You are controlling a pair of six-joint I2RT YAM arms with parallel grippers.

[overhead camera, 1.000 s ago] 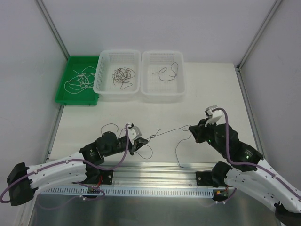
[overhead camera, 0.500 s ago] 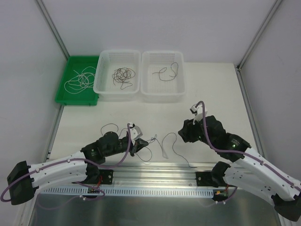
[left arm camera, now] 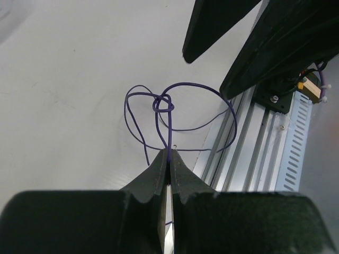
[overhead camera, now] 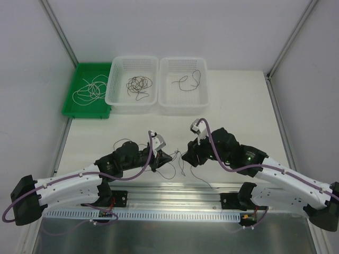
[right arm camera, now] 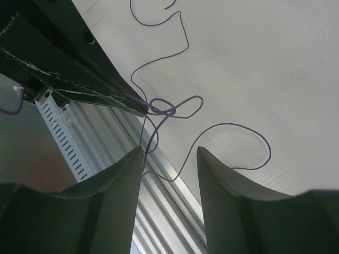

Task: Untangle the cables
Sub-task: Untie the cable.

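L arm: stretched low over table (overhead camera: 95, 132), L gripper (left arm camera: 168, 159) clamped on purple cable (left arm camera: 126, 114). R gripper (right arm camera: 169, 152): opposite, jaws apart, no grip. Knot (right arm camera: 161, 108) clear in wrist views only.

White-and-black arms (overhead camera: 58, 188) (purple cables (overhead camera: 69, 178))

The thin knotted wire (left arm camera: 165, 103) looks violet on the white tabletop (left arm camera: 63, 79). The wedge-fingered left hand (left arm camera: 169, 156) and right hand (right arm camera: 169, 153) are black. The shallow plastic tray (overhead camera: 95, 65) is bright green, its coiled wire (overhead camera: 90, 91) whitish; the perforated plastic basket (overhead camera: 132, 59) beside it is white.
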